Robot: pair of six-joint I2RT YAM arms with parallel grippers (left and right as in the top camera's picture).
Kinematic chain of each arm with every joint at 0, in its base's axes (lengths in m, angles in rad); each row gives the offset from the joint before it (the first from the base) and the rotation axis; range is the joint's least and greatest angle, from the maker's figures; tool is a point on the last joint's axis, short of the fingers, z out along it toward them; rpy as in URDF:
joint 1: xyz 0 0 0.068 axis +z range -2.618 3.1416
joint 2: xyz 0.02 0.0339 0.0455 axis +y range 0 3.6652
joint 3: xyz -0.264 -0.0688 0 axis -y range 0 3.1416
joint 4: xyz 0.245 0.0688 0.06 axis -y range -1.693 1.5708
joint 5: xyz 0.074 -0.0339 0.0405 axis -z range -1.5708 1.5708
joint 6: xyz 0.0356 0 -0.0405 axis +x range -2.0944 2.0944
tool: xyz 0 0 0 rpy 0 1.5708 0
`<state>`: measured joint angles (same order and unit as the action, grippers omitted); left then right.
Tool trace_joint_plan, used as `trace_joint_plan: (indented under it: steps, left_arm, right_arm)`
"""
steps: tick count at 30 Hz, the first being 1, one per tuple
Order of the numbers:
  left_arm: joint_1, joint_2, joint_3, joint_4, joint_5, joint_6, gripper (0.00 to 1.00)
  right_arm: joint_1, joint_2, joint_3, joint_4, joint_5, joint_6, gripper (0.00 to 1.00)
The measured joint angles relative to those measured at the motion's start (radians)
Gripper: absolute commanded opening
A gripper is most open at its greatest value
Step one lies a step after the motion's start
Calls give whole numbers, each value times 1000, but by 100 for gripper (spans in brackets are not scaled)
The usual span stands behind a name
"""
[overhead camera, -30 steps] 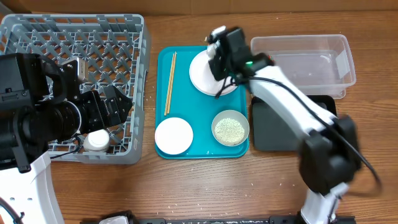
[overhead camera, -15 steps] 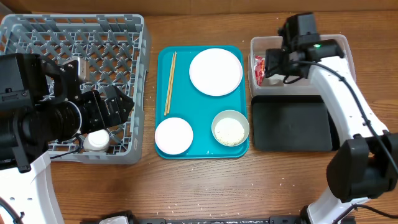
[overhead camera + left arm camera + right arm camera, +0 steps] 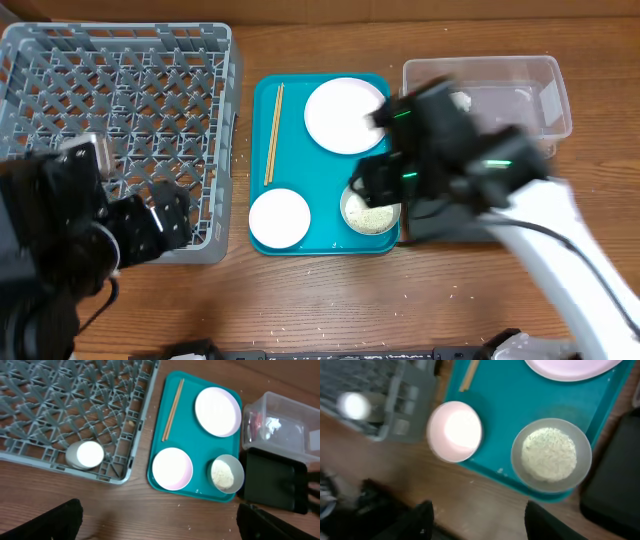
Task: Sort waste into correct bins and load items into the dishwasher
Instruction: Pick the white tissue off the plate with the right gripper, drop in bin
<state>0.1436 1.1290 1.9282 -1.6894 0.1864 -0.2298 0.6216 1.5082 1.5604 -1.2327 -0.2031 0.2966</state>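
The right jaws stand wide apart and empty, and the left jaws are also spread and empty, with the surface (image 3: 125, 505) and the rack (image 3: 75, 400) corner ahead of them. The grey-green bowl (image 3: 516, 457), full of rice (image 3: 549, 454), sits on the teal tray (image 3: 510, 395) just ahead of the right jaws, off-centre toward one finger. The likely step is fetching it. Bring one rim wall between the fingers, close firmly, and lift level so no grains spill before reaching the black tray (image 3: 615, 490) beside it.

Right arm (image 3: 450, 165) swung from clear tub (image 3: 558, 98) to bowl (image 3: 518, 456), left arm (image 3: 70, 235) withdrawn from rack (image 3: 120, 90)
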Motion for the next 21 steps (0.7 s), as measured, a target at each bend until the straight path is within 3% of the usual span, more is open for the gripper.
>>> trace_joint_plan:
  steps: [2,4,8,13,16,19,21]
  left_arm:
    - [0,-1,3,-2,-14,-5,100]
    - [0,8,3,-1,-21,-7,100]
    - [0,14,3,-2,-27,-7,100]
    - [0,14,3,-1,-27,-7,100]
    - [0,14,3,-2,-27,-7,100]
    - [0,14,3,-1,-27,-7,100]
    - [0,14,3,-2,-27,-7,100]
  right_arm:
    - [70,98,-126,148,104,49,47]
    - [77,173,-212,270,161,74,47]
    - [73,294,-229,365,200,93,40]
    - [73,404,-229,369,190,172,10]
    - [74,430,-226,368,176,201,9]
    - [74,429,-225,372,171,205,16]
    - [74,429,-226,375,165,208,9]
